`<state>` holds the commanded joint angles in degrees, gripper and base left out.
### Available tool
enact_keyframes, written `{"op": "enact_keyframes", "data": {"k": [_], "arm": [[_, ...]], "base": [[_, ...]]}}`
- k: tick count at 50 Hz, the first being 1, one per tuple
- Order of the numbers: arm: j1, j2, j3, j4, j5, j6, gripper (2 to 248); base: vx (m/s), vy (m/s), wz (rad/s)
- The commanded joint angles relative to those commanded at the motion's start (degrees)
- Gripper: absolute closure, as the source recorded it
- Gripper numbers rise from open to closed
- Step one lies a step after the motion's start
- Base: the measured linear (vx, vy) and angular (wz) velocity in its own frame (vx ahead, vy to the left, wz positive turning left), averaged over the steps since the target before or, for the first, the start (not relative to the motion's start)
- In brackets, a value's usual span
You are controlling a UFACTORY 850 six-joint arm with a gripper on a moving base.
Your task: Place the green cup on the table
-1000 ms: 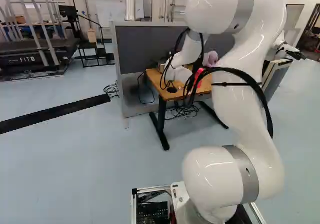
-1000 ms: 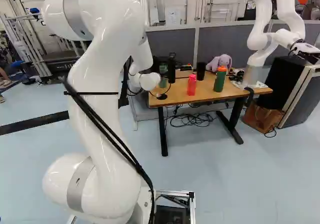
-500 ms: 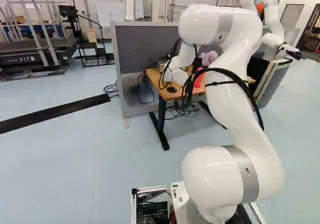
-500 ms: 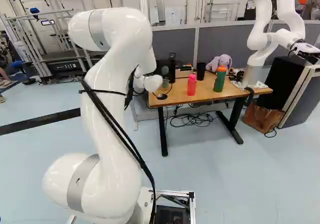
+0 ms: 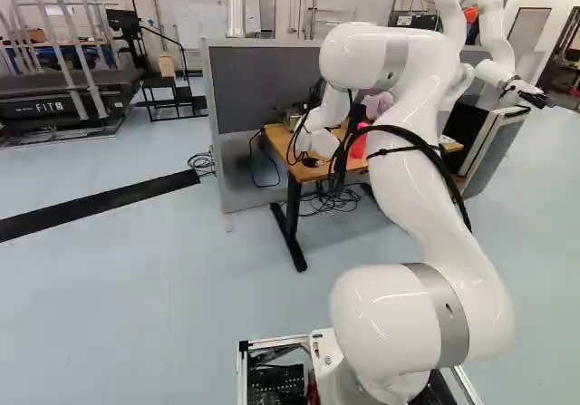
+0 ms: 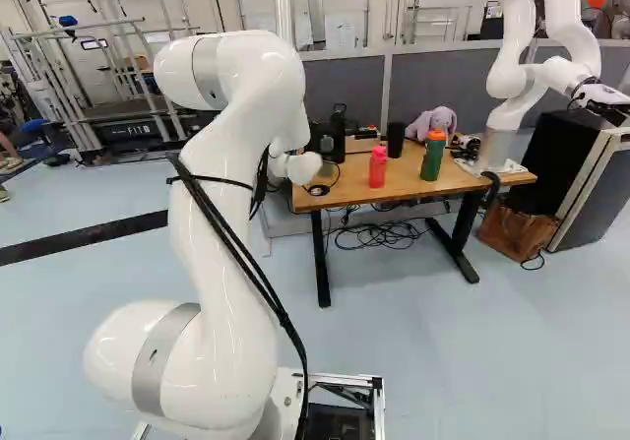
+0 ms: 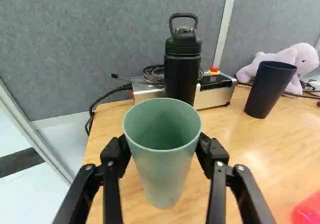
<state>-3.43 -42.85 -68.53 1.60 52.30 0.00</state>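
My tool (image 6: 325, 146) is closed on the pale green cup (image 7: 162, 154), one finger against each side of it. The cup stands open end up over the wooden bench (image 6: 394, 179), near its left end in the right base view; I can't tell whether its base touches the wood. To the right in that view I see a pink bottle (image 6: 377, 167), then a green bottle (image 6: 432, 157) with an orange lid. Ahead of the cup I have a black flask (image 7: 181, 76) with a carry handle, and a black tumbler (image 7: 270, 89) well apart from it. Behind the flask sits a silver control box (image 7: 212, 97) with a red button. The lilac plush toy (image 7: 280, 58) is beyond the tumbler, and the grey partition (image 7: 100, 43) rises behind everything.
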Motion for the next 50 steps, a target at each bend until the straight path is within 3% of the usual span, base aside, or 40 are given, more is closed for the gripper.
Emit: {"op": "enact_keyframes", "data": {"k": [5,6,10,11,15,16,50], "arm": [[0.0,0.0,0.0,0.0,0.0,0.0,83],[0.0,0.0,0.0,0.0,0.0,0.0,49],[0.0,0.0,0.0,0.0,0.0,0.0,49],[0.0,0.0,0.0,0.0,0.0,0.0,14],[0.0,0.1,0.0,0.0,0.0,0.0,14],[0.0,0.2,0.1,0.0,0.0,0.0,3],[0.4,11.2,11.5,0.0,0.0,0.0,3]], "base": [[0.000,0.000,0.000],[0.000,0.000,0.000],[0.000,0.000,0.000],[0.000,0.000,0.000],[0.000,0.000,0.000],[0.000,0.000,0.000],[0.000,0.000,0.000]]}}
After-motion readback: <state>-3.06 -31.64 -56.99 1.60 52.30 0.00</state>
